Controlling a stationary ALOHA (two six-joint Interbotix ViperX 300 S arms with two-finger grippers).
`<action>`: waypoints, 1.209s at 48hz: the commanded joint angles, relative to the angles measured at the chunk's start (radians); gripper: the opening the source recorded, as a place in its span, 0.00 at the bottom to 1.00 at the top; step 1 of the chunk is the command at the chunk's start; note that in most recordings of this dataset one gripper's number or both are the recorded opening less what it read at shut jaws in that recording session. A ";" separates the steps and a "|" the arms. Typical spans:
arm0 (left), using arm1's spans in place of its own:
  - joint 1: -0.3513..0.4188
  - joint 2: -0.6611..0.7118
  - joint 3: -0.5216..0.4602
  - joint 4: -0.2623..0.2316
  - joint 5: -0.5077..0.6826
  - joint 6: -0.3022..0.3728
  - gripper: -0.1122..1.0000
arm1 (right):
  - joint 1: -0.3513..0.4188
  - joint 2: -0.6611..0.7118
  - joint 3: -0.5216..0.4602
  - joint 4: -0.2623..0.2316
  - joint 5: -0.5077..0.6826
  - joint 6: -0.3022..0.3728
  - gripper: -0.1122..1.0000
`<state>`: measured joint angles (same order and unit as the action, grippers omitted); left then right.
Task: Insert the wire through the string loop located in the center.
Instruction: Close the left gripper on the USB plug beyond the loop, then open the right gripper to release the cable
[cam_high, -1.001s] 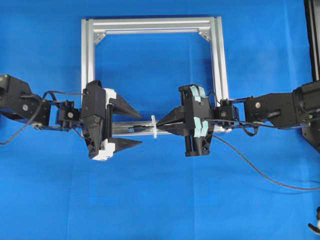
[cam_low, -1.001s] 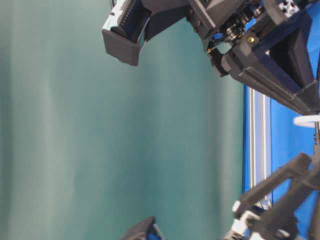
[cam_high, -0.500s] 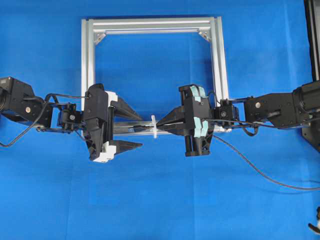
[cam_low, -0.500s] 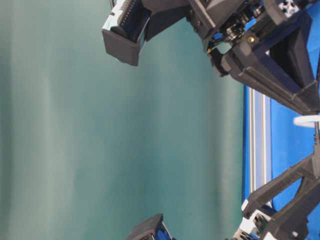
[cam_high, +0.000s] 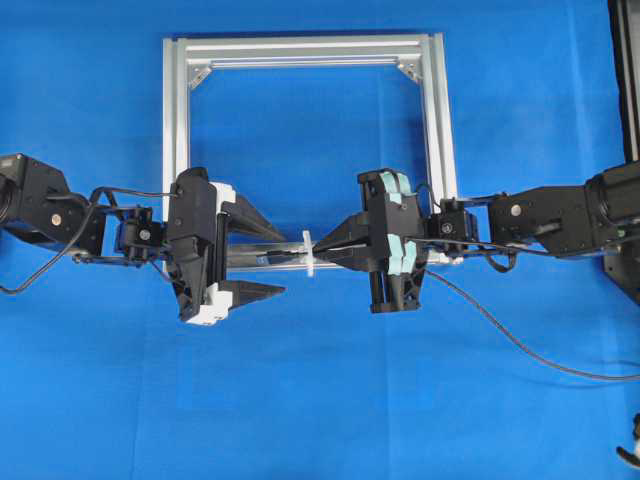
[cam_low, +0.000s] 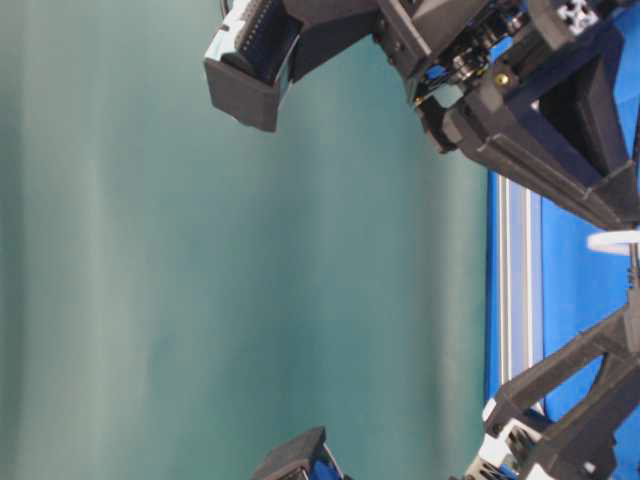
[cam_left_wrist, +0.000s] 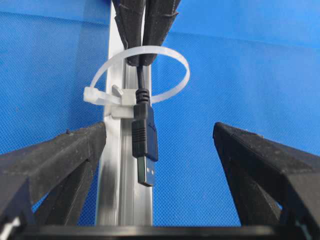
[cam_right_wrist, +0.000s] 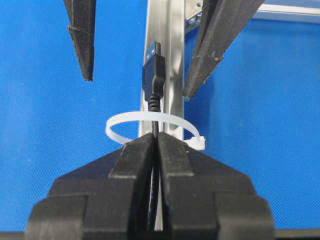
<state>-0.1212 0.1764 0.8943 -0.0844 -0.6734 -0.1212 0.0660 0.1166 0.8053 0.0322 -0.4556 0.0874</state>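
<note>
On your left, the left gripper (cam_high: 262, 258) stands spread as wide as it goes, one finger (cam_left_wrist: 60, 160) on each side of the silver frame bar (cam_high: 250, 257), so that the bar and whatever comes along it fall between the pads without touching either. That wide stance looks like a catcher's: it leaves room to close on the plug (cam_left_wrist: 144, 145) once enough of it is clear. Move to the middle and you find the string loop (cam_left_wrist: 150, 70), a thin white hoop fastened across the bar and standing upright, with the plug already poking through it toward the left gripper, its metal tip hanging just above the bar. The wire (cam_right_wrist: 155, 112) runs back through the hoop into the right gripper (cam_right_wrist: 156, 145), which is pinched tight on it just behind the loop; gripping so close to the plug probably keeps the limp cable stiff enough to steer. Farther right, the rest of the wire trails loose over the blue mat (cam_high: 320, 400) and off the edge, slack, so nothing drags against the feed.
</note>
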 joint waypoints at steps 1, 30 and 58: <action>-0.002 -0.014 -0.012 0.003 -0.003 0.002 0.93 | 0.003 -0.011 -0.015 -0.002 -0.011 0.000 0.08; 0.000 -0.012 -0.018 0.003 -0.003 -0.003 0.90 | 0.003 -0.011 -0.015 0.000 -0.011 -0.002 0.08; 0.006 -0.011 -0.023 -0.002 -0.005 -0.011 0.18 | 0.003 -0.011 -0.014 0.000 -0.009 -0.002 0.08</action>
<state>-0.1150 0.1779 0.8836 -0.0859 -0.6719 -0.1304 0.0721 0.1166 0.8053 0.0307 -0.4556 0.0859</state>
